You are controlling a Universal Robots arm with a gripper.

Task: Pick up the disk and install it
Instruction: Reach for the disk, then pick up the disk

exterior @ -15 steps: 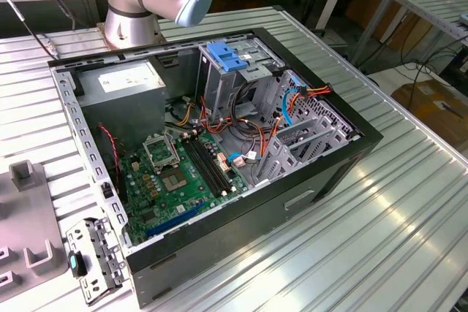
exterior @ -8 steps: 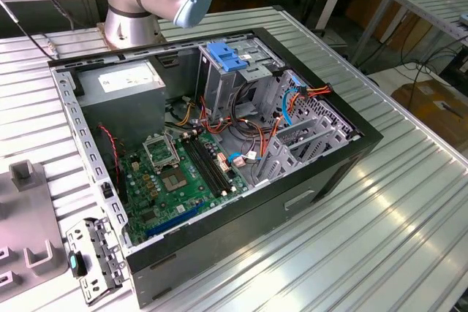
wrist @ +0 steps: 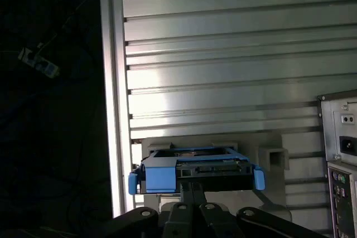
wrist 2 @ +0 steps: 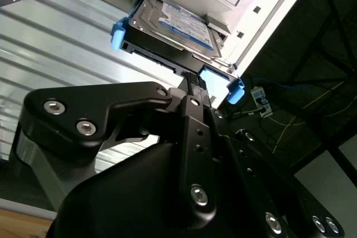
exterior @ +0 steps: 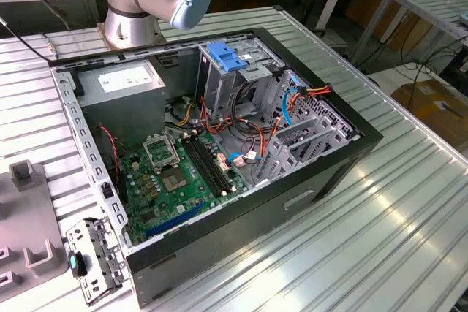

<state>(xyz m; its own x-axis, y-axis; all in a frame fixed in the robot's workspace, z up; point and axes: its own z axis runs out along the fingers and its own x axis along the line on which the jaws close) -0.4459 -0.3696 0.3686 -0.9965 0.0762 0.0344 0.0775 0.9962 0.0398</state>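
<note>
The disk (wrist 2: 178, 20) (wrist: 195, 165) is a flat dark drive with a white and blue label and blue plastic rails at its sides. It lies in a pale grey holder (wrist: 268, 154) on the ribbed metal table. In both wrist views my gripper (wrist 2: 192, 79) (wrist: 191, 182) sits at the middle of the disk's near edge. Its black fingers are drawn close together, with their tips on that edge beside the blue handle. The disk still rests in the holder.
The open computer case (exterior: 329, 173) lies on the table, with a green motherboard, a grey power-supply box (exterior: 121, 82) and a tall metal cage with a blue latch (exterior: 227, 56). The table's edge (wrist: 114, 82) runs close beside the holder. The case's rear panel (wrist: 340, 154) stands near it.
</note>
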